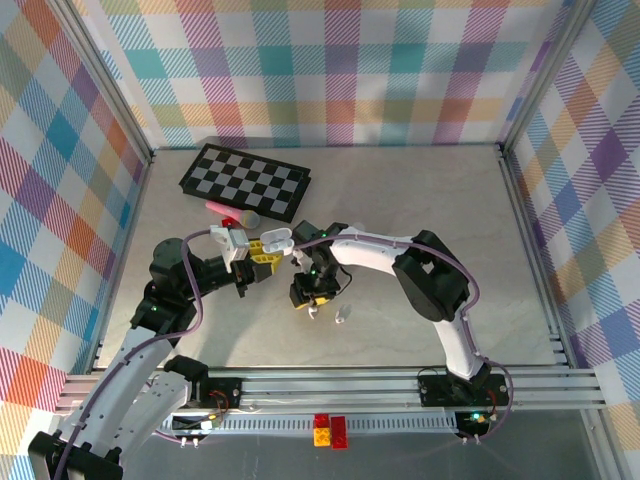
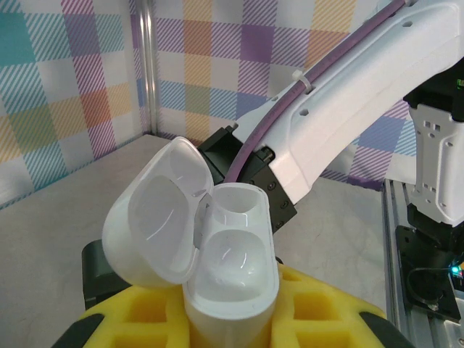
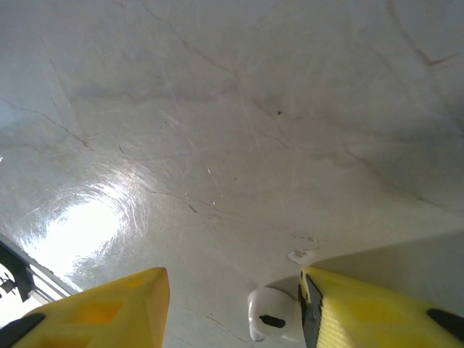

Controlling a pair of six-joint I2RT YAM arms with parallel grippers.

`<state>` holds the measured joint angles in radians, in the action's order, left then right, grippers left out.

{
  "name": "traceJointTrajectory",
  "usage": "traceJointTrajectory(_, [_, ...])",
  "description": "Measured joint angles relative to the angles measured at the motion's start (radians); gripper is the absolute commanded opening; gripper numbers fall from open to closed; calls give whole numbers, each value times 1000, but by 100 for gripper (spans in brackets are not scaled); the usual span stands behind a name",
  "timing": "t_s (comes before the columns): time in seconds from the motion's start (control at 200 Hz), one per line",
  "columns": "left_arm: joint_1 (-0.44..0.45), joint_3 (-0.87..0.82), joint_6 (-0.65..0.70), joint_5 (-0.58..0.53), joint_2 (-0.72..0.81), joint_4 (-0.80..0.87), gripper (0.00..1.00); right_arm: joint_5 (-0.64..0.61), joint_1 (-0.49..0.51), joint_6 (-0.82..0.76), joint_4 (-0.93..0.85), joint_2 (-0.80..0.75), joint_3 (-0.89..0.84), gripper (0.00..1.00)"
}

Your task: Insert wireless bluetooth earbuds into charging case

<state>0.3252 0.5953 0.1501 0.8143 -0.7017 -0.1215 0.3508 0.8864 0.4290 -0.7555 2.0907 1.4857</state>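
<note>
The pale marbled tabletop [image 1: 430, 190] lies bare across its right half, open to passage. At back left a black-and-white folding chessboard [image 1: 245, 180] and a pink stick-like object [image 1: 222, 209] block the way. At centre, the right arm's white link [image 2: 348, 109] crosses close behind the open white pebble-shaped case [image 2: 217, 268].

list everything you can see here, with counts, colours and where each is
charging case: 1, white, lid open, held in the left gripper
earbud: 1, white, right beside one finger of the right gripper
second earbud: 1, white, on the table just right of that gripper
chessboard: 1, black and grey, far left of the table
toy microphone: 1, pink, by the board's near edge
bricks: 3, red and yellow, on the near rail
left gripper: 1, yellow fingers, shut on the case
right gripper: 1, yellow fingers, open, over the table
</note>
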Motion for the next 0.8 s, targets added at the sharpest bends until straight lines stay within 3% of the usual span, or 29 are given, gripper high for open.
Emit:
traceJointTrajectory(0.375, [0, 0, 0, 0, -1, 0, 0, 12, -3, -5, 33, -20, -45, 39])
traceJointTrajectory(0.8, [-1, 0, 0, 1, -21, -1, 1, 30, 6, -20, 20, -33, -66, 39])
